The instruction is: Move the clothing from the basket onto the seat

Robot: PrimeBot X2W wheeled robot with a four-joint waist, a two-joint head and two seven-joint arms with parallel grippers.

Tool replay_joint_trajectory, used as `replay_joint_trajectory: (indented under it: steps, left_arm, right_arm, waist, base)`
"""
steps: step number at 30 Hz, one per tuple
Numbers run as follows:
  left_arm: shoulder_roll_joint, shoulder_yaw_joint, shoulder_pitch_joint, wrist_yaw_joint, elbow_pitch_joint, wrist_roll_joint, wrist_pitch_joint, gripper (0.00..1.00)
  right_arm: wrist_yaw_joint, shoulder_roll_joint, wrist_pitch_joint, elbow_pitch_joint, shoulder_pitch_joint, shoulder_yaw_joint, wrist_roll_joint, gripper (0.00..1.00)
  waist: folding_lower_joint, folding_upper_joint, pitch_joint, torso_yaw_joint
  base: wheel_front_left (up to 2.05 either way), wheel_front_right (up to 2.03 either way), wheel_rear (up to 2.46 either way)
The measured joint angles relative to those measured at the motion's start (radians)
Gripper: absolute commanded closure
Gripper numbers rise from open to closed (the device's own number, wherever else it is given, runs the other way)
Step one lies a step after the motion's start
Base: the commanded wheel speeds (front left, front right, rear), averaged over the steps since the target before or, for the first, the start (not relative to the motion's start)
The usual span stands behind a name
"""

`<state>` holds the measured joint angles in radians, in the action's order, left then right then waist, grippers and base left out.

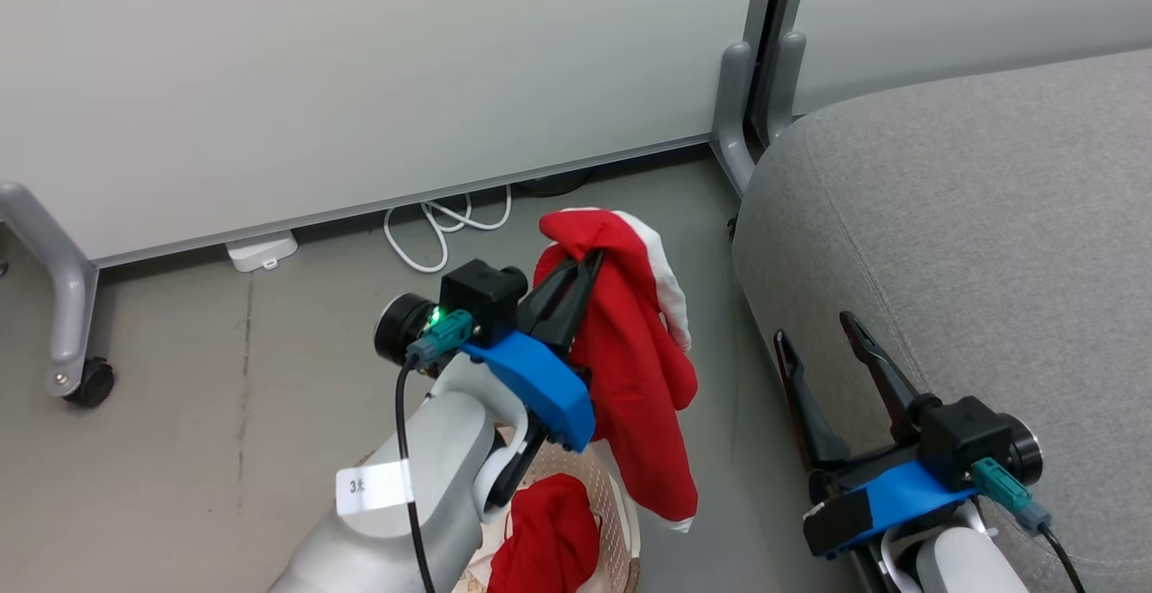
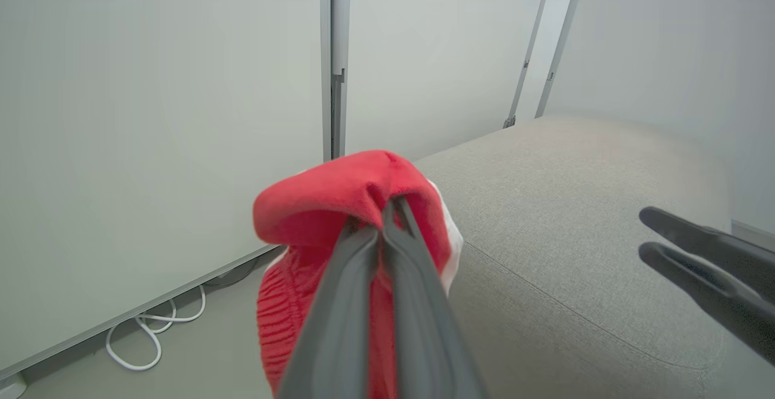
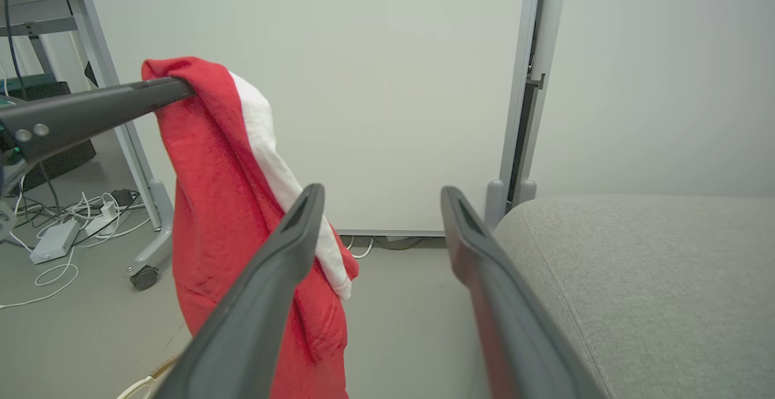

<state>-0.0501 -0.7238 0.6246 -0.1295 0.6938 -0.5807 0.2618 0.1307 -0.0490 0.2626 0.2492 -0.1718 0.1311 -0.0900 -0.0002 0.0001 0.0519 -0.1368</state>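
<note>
A red garment with white trim (image 1: 639, 368) hangs in the air above the floor, left of the seat, pinched near its top by my left gripper (image 1: 589, 262), which is shut on it. The left wrist view has the same garment (image 2: 339, 199) bunched over the closed fingertips (image 2: 387, 208). A second red garment (image 1: 549, 543) lies in the cream basket (image 1: 621, 507) at the bottom edge, partly behind my left forearm. My right gripper (image 1: 814, 327) stands open and empty at the grey seat's (image 1: 972, 233) front left edge. In the right wrist view the hanging garment (image 3: 224, 217) is left of its spread fingers.
White partition panels on grey feet stand behind, with a castor (image 1: 85, 383) at far left. A coiled white cable (image 1: 445, 229) and a white adapter (image 1: 261, 251) lie on the floor by the panel. More cables and a power strip (image 3: 57, 235) lie further left.
</note>
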Motion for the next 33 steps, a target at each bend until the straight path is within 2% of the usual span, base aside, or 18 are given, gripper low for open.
replay_joint_trajectory:
  steps: [10, 25, 33]
  left_arm:
    - [0.0, -0.124, 0.125, 0.026, -0.002, -0.118, -0.01, 1.0]
    - [0.0, -0.225, 0.178, 0.055, 0.035, -0.24, -0.007, 1.0]
    - [0.0, -0.267, 0.18, 0.063, 0.037, -0.267, -0.003, 1.0]
  right_arm:
    - [0.0, 0.0, 0.0, 0.016, 0.015, 0.024, 0.0, 0.0]
    - [0.0, 0.0, 0.0, 0.024, 0.038, 0.06, -0.004, 0.0]
    - [0.0, 0.0, -0.012, 0.076, 0.016, 0.153, -0.076, 0.0]
  waist:
    - [0.0002, 0.0, -0.03, -0.013]
    - [0.0002, 0.0, -0.063, -0.008]
    - [0.0002, 0.0, -0.064, 0.003]
  base:
    - [0.0, 0.0, 0.0]
    - [0.0, 0.0, 0.0]
    - [0.0, 0.0, 0.0]
